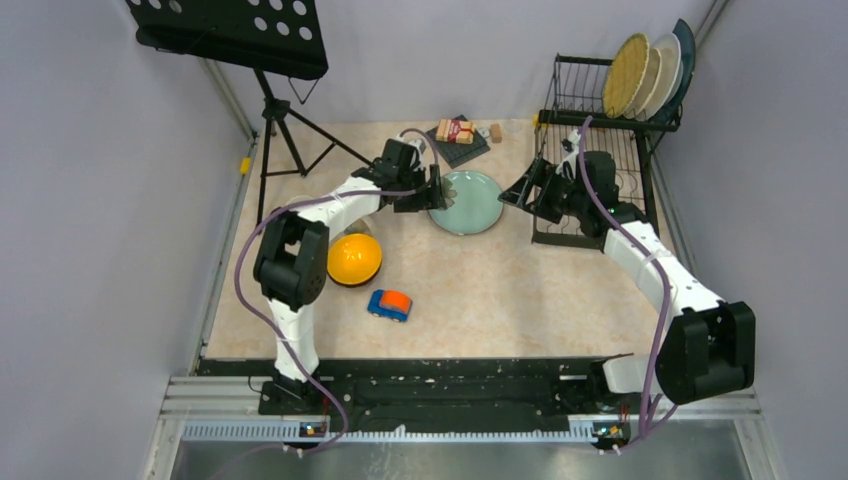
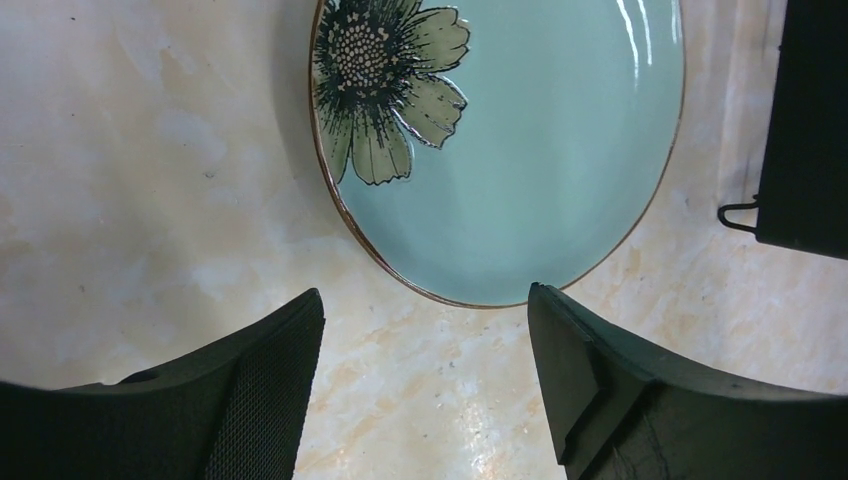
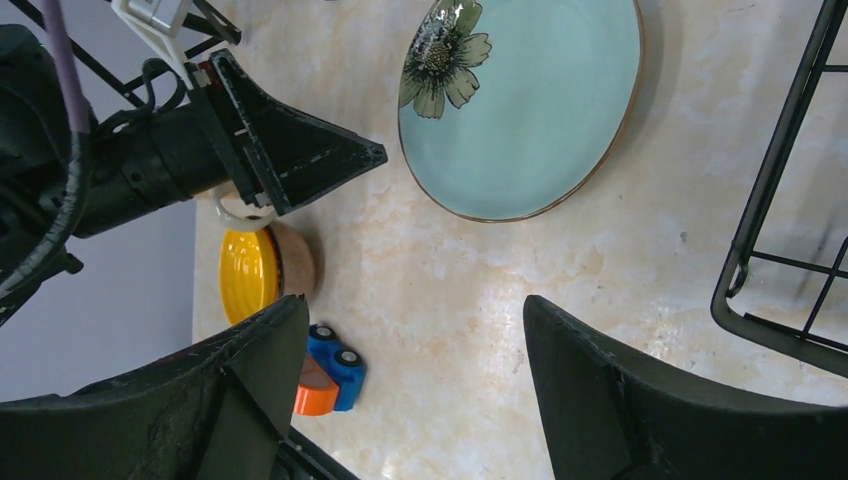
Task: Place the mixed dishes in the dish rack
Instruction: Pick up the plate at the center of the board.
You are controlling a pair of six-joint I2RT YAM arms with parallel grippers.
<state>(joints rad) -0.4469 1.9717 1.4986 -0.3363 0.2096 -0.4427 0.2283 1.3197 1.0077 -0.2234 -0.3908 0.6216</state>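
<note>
Near the surface's left edge sits the orange-yellow bowl, with a toy car just beside it on its right, toward the near edge. The left tool is spread wide and holds nothing. It is at the left rim of the mint-green plate, which lies flat mid-surface, toward the far edge. The right tool, also wide and empty, hovers between that plate and the dish rack in the far right corner, whose upper tier carries upright plates.

Bright, even light comes from above and shadows are soft. White glare streaks sit on the mint-green plate.
</note>
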